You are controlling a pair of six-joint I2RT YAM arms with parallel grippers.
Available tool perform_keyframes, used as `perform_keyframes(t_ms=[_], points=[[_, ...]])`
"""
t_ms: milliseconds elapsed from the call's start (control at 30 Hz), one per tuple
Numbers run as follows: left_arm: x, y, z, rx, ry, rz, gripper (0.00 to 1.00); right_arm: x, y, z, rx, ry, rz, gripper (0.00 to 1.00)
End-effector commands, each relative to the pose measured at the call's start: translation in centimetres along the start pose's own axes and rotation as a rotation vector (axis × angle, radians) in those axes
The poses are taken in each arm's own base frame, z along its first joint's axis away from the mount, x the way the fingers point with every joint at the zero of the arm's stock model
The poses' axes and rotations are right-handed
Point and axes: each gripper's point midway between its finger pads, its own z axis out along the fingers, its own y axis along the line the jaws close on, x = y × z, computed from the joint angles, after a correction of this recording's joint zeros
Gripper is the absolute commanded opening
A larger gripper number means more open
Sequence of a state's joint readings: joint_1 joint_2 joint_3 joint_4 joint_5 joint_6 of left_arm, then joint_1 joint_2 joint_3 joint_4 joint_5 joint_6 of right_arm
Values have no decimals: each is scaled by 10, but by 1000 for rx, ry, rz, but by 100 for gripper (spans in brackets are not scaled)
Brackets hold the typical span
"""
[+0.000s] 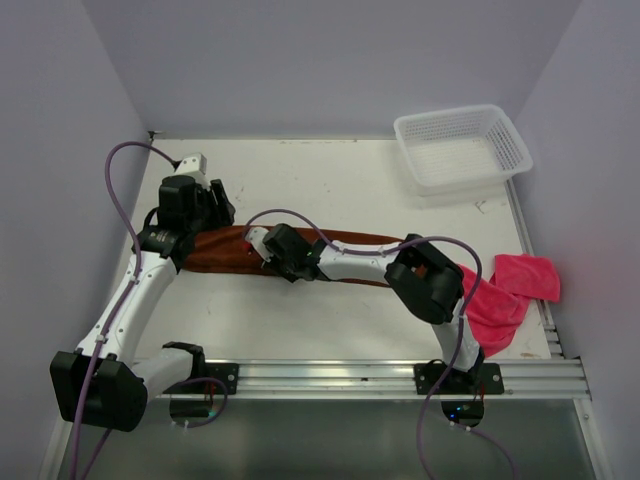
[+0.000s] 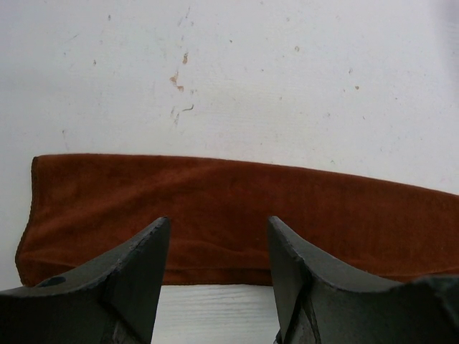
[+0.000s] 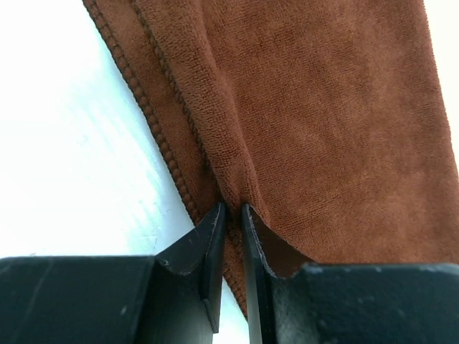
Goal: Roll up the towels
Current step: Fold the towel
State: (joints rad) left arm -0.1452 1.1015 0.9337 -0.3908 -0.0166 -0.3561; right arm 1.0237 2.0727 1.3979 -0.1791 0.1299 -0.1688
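White table [image 1: 330, 190] between lilac walls, right gripper [image 3: 232, 208] jaws pinched narrow on a fold of the rust-brown towel [image 3: 323, 129], left gripper [image 2: 217, 223] jaws wide over its left end, towel stretched across mid-table, pink towel [image 1: 505, 290] crumpled at right edge, white mesh basket [image 1: 455, 112] in far right corner.

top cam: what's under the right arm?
The rust-brown towel lies on the table beneath it; the forearm covers its middle stretch. The right gripper pinches its edge. The elbow hides part of the pink towel.
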Motion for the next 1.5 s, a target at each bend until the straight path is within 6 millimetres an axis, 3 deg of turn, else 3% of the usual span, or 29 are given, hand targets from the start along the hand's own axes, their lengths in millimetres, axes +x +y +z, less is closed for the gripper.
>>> perform_keyframes(t_ms=[0,400,700,1267,1467], points=[[-5,0,-1,8,-15,-1,60,-22,-6,-17,-40,-43,43,19],[-6,0,-1,7,-19,-3,60,-22,-5,-21,-75,-41,63,19],[-7,1,-1,8,-22,-4,60,-27,-9,-27,-89,-26,63,31],[-5,-3,-2,31,-14,-3,61,-29,-15,-21,-82,-33,104,13],[-6,-4,-2,35,-16,-3,61,-33,-12,-28,-104,-38,101,12]])
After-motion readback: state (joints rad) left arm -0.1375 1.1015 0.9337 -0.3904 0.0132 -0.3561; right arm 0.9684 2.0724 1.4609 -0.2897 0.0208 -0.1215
